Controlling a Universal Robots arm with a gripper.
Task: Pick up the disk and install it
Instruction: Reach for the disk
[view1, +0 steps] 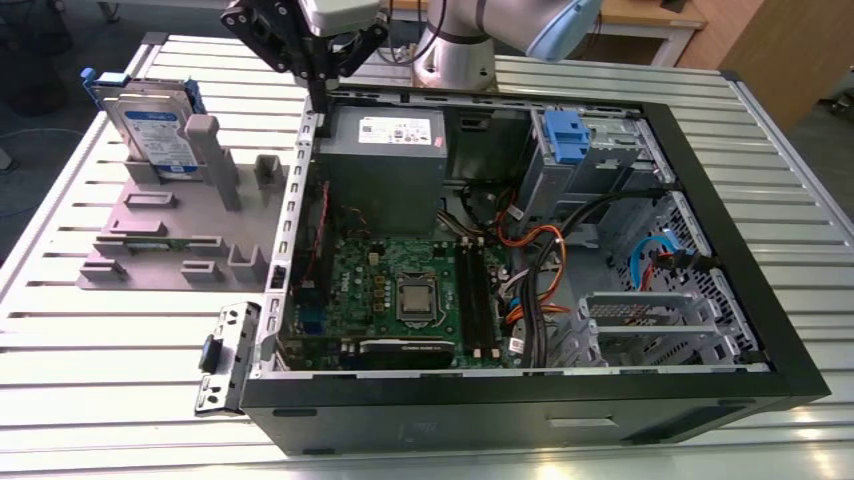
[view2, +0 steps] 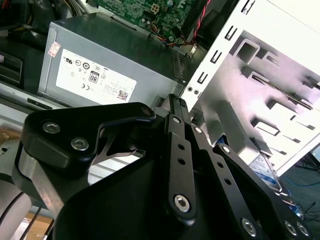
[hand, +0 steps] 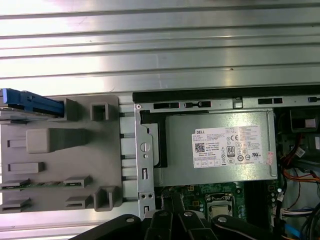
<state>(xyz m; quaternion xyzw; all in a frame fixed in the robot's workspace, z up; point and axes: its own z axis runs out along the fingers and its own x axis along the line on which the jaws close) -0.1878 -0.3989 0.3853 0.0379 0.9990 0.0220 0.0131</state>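
Pick-up had not yet begun: the black gripper (view1: 320, 98), fingers seemingly together and empty, hung well apart from the silver, blue-framed disk (view1: 151, 125); grasping would need them parted.

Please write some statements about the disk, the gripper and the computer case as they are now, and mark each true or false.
1. The disk stands upright in the grey holder, outside the computer case. True.
2. The gripper holds the disk. False: the gripper hangs over the case's edge by the power supply, apart from the disk.
3. The case is closed by a side panel. False: it lies open, with the motherboard showing.
4. The power supply sits inside the case. True.
5. The holder lies at the exterior view's right of the case. False: at its left.
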